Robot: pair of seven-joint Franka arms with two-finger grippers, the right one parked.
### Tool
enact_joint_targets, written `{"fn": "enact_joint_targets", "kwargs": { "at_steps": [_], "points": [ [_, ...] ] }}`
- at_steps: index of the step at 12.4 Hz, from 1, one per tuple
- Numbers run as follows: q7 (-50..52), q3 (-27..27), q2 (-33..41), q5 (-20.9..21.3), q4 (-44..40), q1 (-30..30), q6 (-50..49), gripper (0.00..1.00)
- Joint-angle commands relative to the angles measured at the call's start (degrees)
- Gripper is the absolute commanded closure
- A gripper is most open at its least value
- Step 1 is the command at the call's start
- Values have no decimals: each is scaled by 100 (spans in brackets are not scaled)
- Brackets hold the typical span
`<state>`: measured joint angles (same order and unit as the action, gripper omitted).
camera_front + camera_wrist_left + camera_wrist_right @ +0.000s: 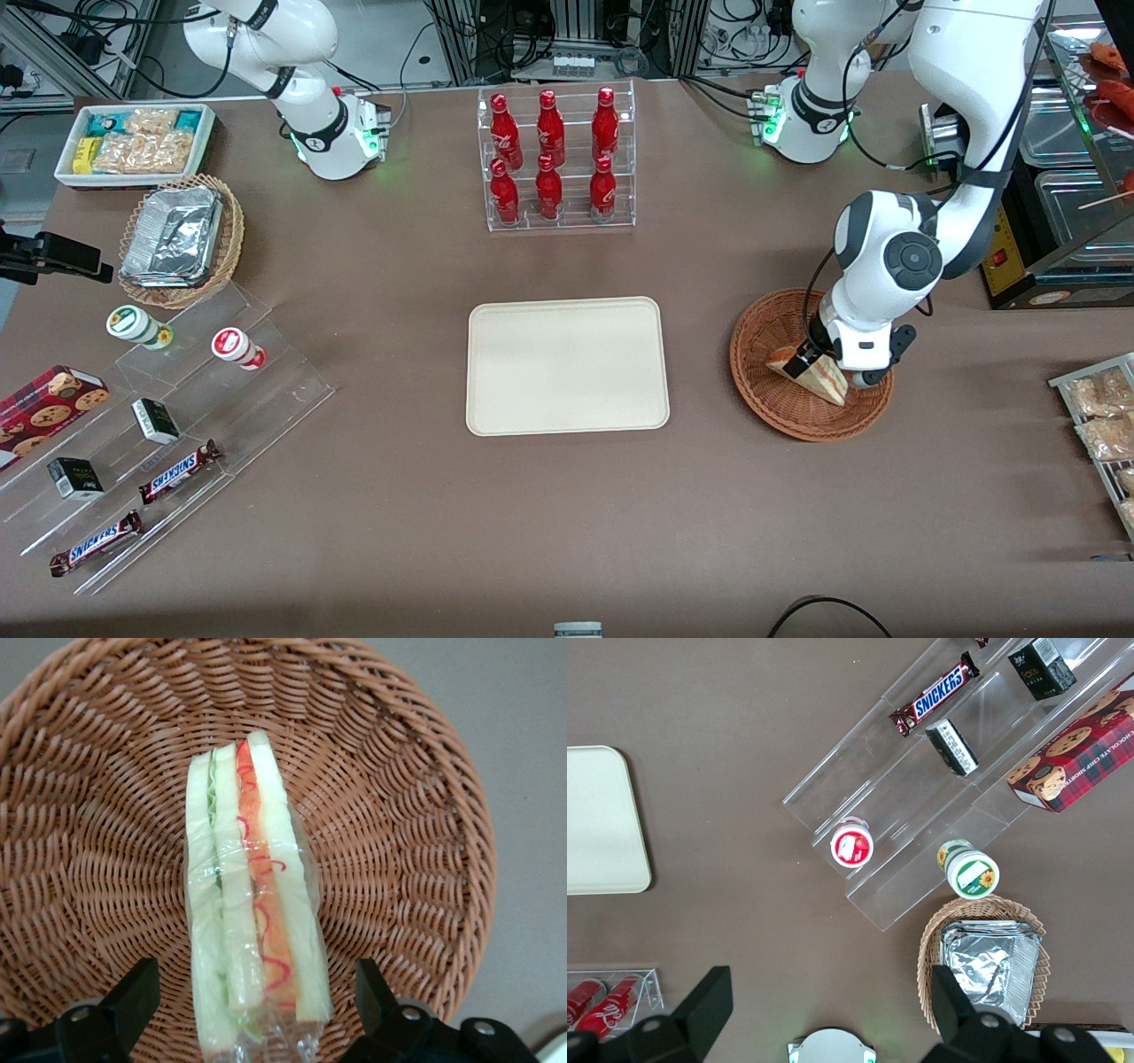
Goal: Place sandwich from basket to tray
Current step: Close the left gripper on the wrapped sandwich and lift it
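Sandwich (252,904) is lying inside the basket (390,797), standing on edge with its layered cut face upward. Gripper (252,1001) is hovering directly over it, fingers (133,992) spread apart, one on each bread side and not touching. The wedge's long axis is running between the fingers, crosswise to their closing line, so the closing stroke should be meeting the flat bread faces. Tray (567,365) is sitting on the surface beside the basket, toward the parked arm's end.

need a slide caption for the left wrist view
Open gripper straddling the wrapped sandwich lying in the wicker basket, fingers apart on either side.
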<state>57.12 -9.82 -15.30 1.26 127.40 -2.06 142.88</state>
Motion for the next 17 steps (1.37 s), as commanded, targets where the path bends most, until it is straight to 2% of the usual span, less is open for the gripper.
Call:
{"fn": "enact_joint_targets", "kwargs": {
  "at_steps": [1,3,5,7,9,12,17],
  "points": [
    [98,33,-210,85,-223,13,100,100],
    [89,95,-167,94,-400,4,-49,100],
    [63,86,156,234,-706,-31,-810,100],
    [80,-19,176,323,-1678,-93,-1934,100],
    [98,-90,53,323,-2480,-478,-2570,100],
    [255,-99,-8,305,-2843,-1215,-2643,100],
    [-51,-99,-947,358,-3537,-2297,-2355,100]
  ]
}}
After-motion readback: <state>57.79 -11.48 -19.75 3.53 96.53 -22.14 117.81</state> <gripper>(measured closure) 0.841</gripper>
